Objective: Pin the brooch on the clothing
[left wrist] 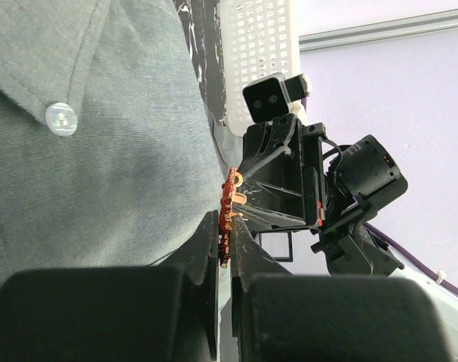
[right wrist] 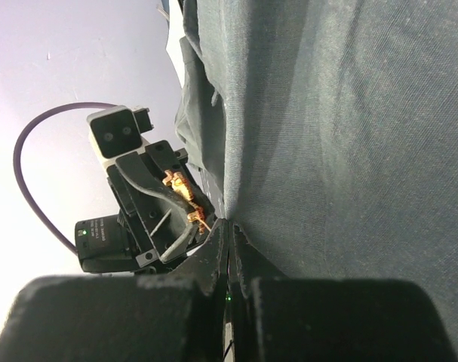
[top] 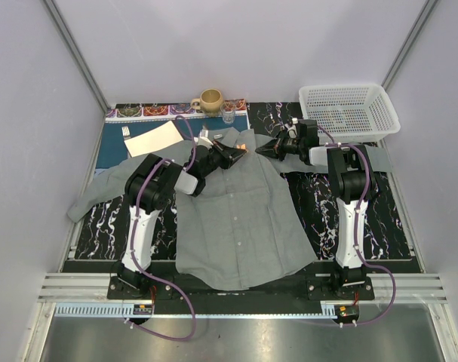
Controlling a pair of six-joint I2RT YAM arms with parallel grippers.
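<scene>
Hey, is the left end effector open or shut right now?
Shut on the brooch: in the left wrist view, the left end effector pinches it edge-on between its fingertips.

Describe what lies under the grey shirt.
A black marbled mat shows all around the shirt, and a blue placemat disappears under the sleeve by the left arm. Anything lying flat beneath the cloth itself is covered and cannot be seen.

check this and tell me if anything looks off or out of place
Nothing is spilled or broken. The shirt lies crooked and rumpled, with one sleeve trailing past the left edge of the dark mat. The brooch sits edge-on in the left tool at the shirt's edge, not yet pinned.
</scene>
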